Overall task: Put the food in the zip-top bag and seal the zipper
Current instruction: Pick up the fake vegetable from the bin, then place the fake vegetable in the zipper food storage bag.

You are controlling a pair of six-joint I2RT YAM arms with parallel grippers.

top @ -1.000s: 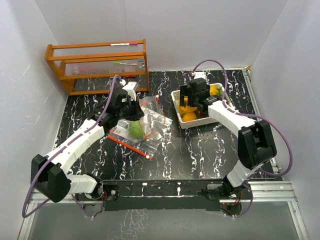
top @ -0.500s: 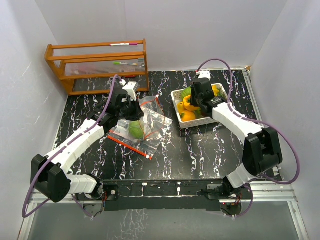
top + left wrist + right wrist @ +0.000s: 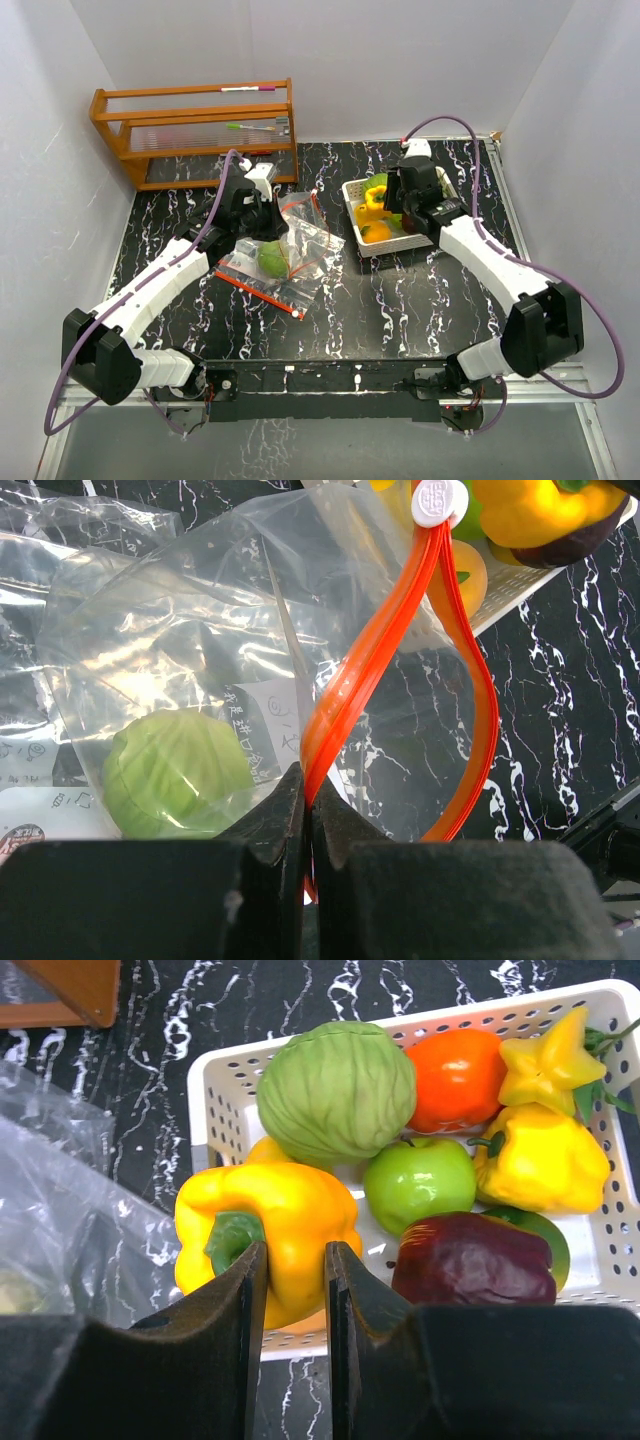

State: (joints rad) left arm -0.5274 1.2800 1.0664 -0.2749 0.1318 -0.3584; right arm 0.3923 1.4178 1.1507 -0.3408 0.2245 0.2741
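The clear zip-top bag (image 3: 290, 250) lies left of centre on the table, its orange zipper (image 3: 375, 650) gaping open with a white slider (image 3: 438, 500) at the far end. My left gripper (image 3: 308, 780) is shut on one zipper strip and holds that edge up. Inside the bag rests a green cabbage (image 3: 175, 770). My right gripper (image 3: 295, 1255) is shut on a yellow bell pepper (image 3: 265, 1225), held over the left part of the white basket (image 3: 215, 1100). More food sits in the basket: a cabbage (image 3: 335, 1090), a tomato (image 3: 455, 1075), a green apple (image 3: 420, 1185), a dark red pepper (image 3: 470, 1260).
A wooden rack (image 3: 195, 130) holding pens stands at the back left against the wall. The white basket (image 3: 400, 245) sits at the back right, close to the bag's right edge. White walls enclose the black marbled table (image 3: 400, 300).
My right gripper closed on the yellow pepper in the basket and rose with it, the arm swinging out to the right. The left arm and bag stayed put.
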